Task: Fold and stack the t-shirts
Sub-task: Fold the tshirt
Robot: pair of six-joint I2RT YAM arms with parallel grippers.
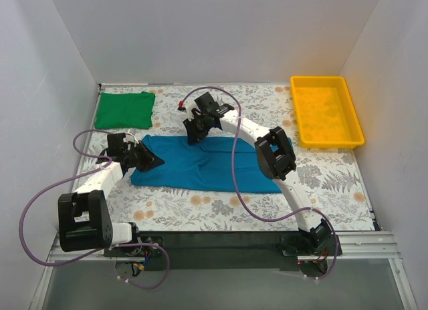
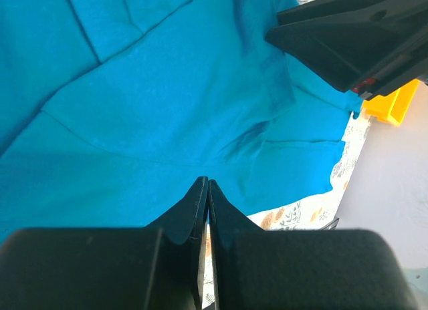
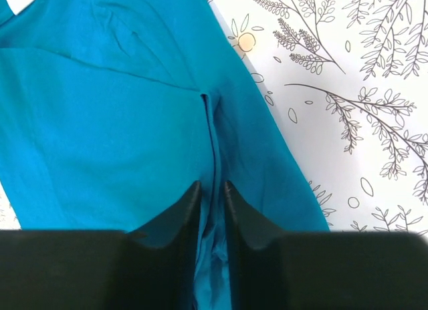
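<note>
The teal-blue t-shirt [image 1: 214,166] lies spread across the middle of the floral cloth. My left gripper [image 1: 152,160] is at its left edge. In the left wrist view the jaws [image 2: 206,181] are pressed shut at the shirt's [image 2: 154,89] edge. My right gripper [image 1: 194,133] is at the shirt's far edge. In the right wrist view it [image 3: 208,184] is closing on a bunched fold of the teal fabric [image 3: 100,123]. The bright green t-shirt [image 1: 124,110] lies folded flat at the far left corner, apart from both grippers.
A yellow plastic tray [image 1: 296,116] stands at the far right; a corner also shows in the left wrist view [image 2: 391,106]. White walls close in the table on three sides. Purple cables [image 1: 234,183] loop over the shirt and the left side.
</note>
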